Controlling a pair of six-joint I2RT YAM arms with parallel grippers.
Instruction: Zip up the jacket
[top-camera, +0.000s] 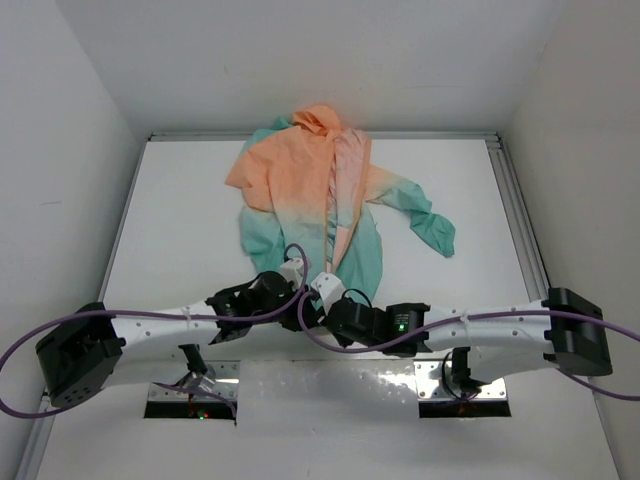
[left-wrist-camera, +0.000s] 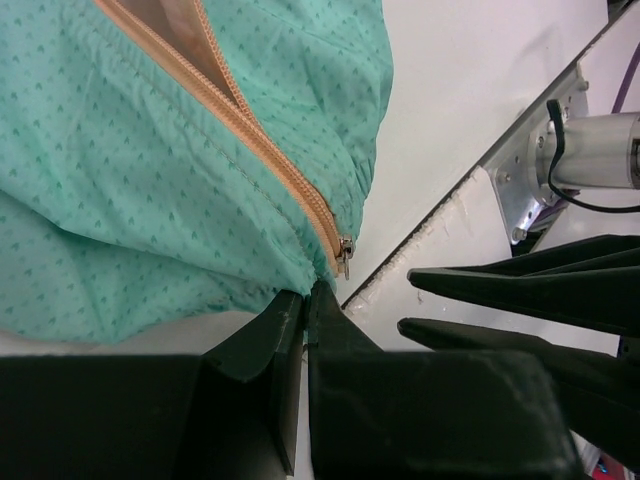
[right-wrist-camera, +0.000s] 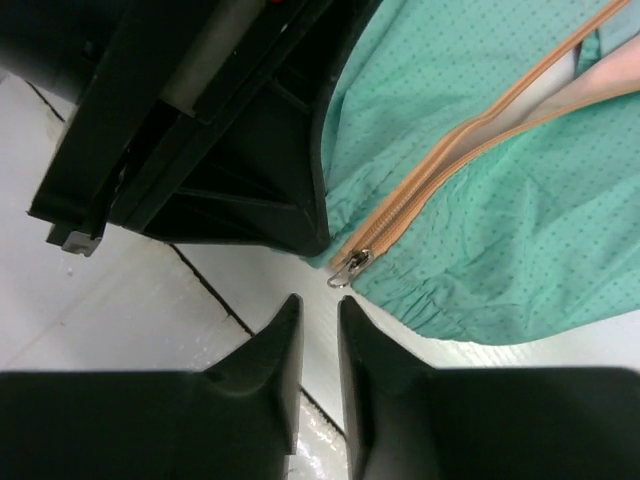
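The jacket (top-camera: 300, 180) lies spread on the white table, peach-orange at the far end and teal toward me, with its front partly open and the pale lining showing. Its orange zipper (left-wrist-camera: 270, 160) ends at the near hem, where the small metal pull (right-wrist-camera: 347, 267) hangs over the hem edge. My left gripper (left-wrist-camera: 305, 292) is shut on the teal hem right beside the pull (left-wrist-camera: 345, 252). My right gripper (right-wrist-camera: 318, 302) sits just short of the pull, its jaws a narrow gap apart with nothing between them. Its black fingers (left-wrist-camera: 480, 285) show at the right of the left wrist view.
Both arms meet at the jacket's near hem (top-camera: 310, 285). Purple cables (top-camera: 300, 325) loop close to the wrists. Metal base plates (top-camera: 465, 385) sit at the table's near edge behind a seam (right-wrist-camera: 215, 295). White walls and a side rail (top-camera: 520, 220) enclose the table.
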